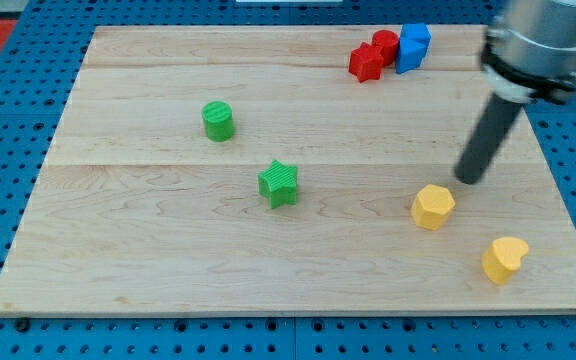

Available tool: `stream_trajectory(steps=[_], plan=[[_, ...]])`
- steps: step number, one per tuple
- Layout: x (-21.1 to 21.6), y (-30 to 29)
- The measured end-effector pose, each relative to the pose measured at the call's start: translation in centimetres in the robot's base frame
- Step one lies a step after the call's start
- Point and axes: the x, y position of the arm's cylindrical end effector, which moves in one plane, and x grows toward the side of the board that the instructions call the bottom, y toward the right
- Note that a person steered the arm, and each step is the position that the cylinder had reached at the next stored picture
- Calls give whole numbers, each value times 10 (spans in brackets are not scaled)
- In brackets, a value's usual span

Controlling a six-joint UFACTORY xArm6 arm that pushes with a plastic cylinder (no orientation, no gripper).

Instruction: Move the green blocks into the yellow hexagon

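Green star-shaped block (279, 184) and green cylinder block (218, 121): both well to the view's left of yellow hexagon block (433, 207), star nearer, cylinder farther up-left, on pale wooden counter (148, 270). Dark rod's tip (466, 180) just above-right of hexagon, apart from it, on the wrong side for pushing; likely needs circling to the greens' left. No jaws on this rod; holds nothing, touches no block.

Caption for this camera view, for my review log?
My tip sits up-right of the yellow hexagon; green star and green cylinder lie apart to its left.
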Motion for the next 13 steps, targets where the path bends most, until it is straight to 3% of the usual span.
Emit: stream_trajectory(steps=[1,2,3,4,5,6,7,8,10,11,13], plan=[[4,-52],[37,-52],[56,-4],[-26,-32],[-80,-106],[-68,-181],[-25,-236],[18,-199],[39,-56],[28,-63],[-134,-158]])
